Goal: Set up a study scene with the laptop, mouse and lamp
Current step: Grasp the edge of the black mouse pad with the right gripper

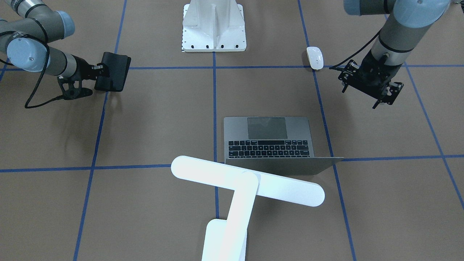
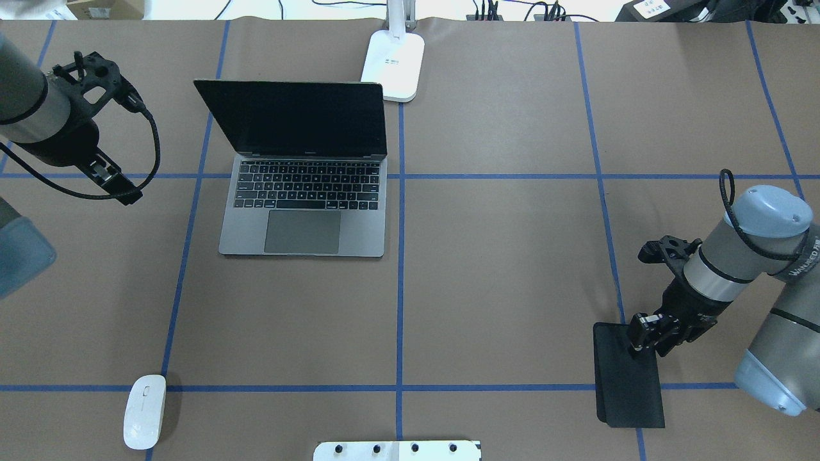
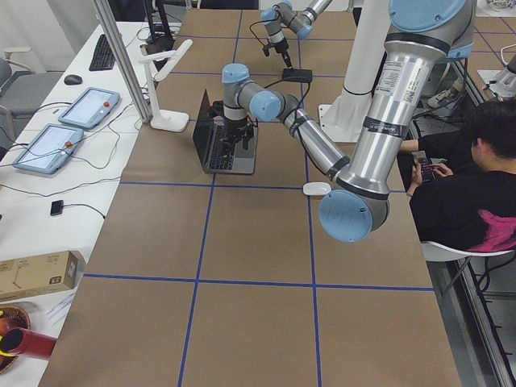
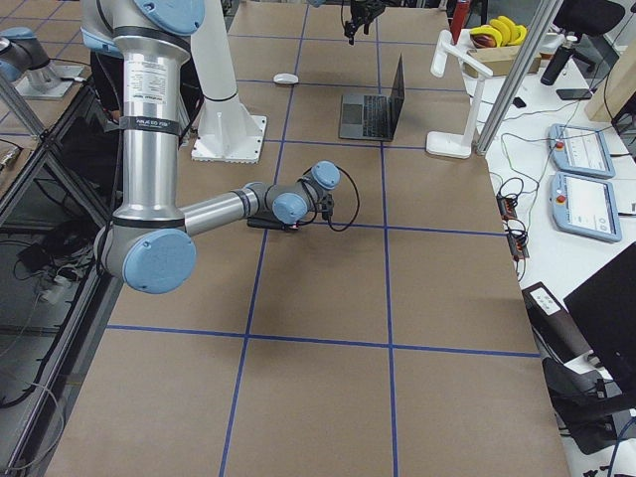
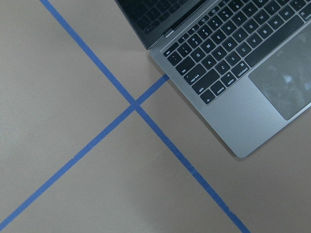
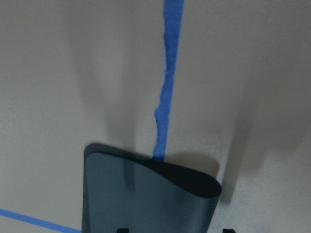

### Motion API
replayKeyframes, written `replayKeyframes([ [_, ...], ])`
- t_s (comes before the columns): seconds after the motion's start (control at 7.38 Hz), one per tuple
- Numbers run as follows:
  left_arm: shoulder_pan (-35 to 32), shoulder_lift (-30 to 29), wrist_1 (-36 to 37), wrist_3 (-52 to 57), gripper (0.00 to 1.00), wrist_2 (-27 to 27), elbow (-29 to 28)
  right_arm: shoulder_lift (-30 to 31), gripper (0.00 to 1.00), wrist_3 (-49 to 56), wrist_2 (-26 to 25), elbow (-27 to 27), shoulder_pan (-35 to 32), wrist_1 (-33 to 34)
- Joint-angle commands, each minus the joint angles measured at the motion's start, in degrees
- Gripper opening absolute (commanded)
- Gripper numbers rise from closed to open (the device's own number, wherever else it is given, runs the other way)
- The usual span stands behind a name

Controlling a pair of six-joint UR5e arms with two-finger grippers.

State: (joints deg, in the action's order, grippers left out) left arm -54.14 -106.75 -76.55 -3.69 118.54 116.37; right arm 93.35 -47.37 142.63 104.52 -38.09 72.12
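At mouse pad [image 2: 631, 390] edge w/ right end effector [image 2: 642, 339], laptop [image 2: 304, 218] well apart.

Left arm [image 2: 29, 109]: raised over the far left part of the table [image 2: 500, 269], wrist bent downward. Left gripper [image 2: 116, 187]: points down, off the surface; jaws wide open. Right arm [image 2: 737, 266]: low near the right edge. Right gripper [image 2: 646, 340]: part open at the edge of a black pad [image 2: 631, 394].

Bright even light, soft shadows on bench [image 1: 152, 130]; lamp [image 1: 290, 190] glares white lower centre; right-wrist view blurred.
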Motion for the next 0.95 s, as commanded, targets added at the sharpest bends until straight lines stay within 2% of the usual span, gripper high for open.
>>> replayKeyframes([
  [0.0,0.00,0.05,0.00,0.00,0.99,-0.07,0.09,0.42,0.60,0.00,0.02,0.07,0.12,0.03],
  [0.27,0.00,0.05,0.00,0.00,0.99,-0.07,0.09,0.60,0.59,0.00,0.02,0.07,0.04,0.03],
  [0.41,0.00,0.05,0.00,0.00,0.99,-0.07,0.09,0.60,0.47,0.00,-0.07,0.07,0.12,0.03],
  [0.54,0.00,0.05,0.00,0.09,0.99,-0.07,0.09,0.34,0.30,0.00,-0.07,0.07,0.38,1.08],
  [0.81,0.00,0.05,0.00,0.00,0.99,-0.07,0.09,0.43,0.22,0.09,-0.33,0.59,-0.31,1.70],
])
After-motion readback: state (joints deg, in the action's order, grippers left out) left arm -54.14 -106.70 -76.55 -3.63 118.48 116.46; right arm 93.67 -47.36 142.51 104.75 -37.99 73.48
